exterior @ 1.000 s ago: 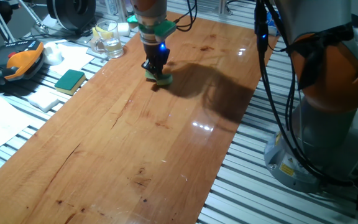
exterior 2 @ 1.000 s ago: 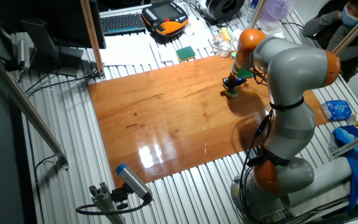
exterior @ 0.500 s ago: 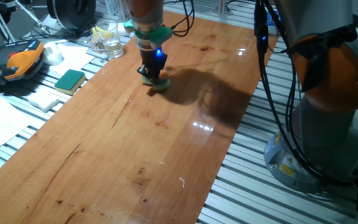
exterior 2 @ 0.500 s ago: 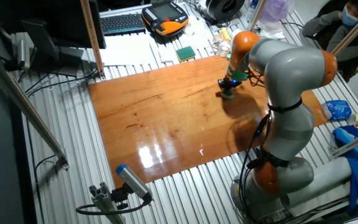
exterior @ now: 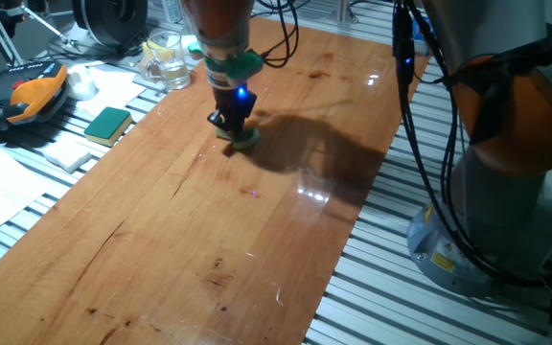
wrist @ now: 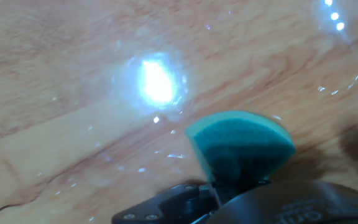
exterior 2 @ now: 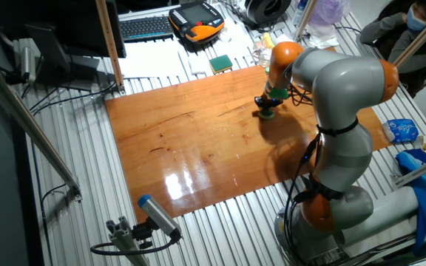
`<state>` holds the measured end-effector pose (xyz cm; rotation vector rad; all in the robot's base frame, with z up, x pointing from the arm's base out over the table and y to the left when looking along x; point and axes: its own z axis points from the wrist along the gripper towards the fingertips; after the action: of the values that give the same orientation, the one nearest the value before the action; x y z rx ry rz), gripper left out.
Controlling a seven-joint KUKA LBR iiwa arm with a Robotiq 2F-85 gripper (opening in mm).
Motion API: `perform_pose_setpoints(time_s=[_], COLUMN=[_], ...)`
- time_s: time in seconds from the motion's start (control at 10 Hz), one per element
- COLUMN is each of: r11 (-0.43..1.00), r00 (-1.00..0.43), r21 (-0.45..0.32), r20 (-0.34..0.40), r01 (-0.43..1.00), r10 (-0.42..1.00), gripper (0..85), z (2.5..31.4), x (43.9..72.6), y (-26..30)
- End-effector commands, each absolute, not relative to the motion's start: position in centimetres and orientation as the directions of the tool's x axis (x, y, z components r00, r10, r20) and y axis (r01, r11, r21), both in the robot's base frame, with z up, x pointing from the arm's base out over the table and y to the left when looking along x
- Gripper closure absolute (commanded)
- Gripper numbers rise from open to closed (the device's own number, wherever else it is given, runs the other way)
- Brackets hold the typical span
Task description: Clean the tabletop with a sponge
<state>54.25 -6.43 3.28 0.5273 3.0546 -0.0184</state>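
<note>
Arm reaching down, claw (exterior: 233, 126) pointing downward, apparently clamped shut

Teal sponge (wrist: 241, 144) clamped in gripper (wrist: 229, 186) at lower frame, pressed on glossy table (wrist: 61, 74). Bright light glare on wood beside sponge.

A long glossy reddish-brown wooden tabletop (exterior: 209, 220) with dark grain streaks carries a small teal-green sponge (exterior: 241, 137) near its far end.
</note>
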Motion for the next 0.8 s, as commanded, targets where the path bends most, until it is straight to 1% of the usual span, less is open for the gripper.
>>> perform_pose_setpoints(time_s=[0.0,0.2,0.7], r11=[0.939,0.935,0.926], r00=[-0.939,-0.935,-0.925], r21=[-0.005,-0.006,-0.015], r20=[-0.036,-0.027,-0.040], r01=[0.343,0.355,0.378], r10=[0.343,0.355,0.377], gripper=[68.0,68.0,68.0], z=[3.5,3.8,3.6], x=[54.0,53.2,50.8], y=[-6.0,-5.2,-3.2])
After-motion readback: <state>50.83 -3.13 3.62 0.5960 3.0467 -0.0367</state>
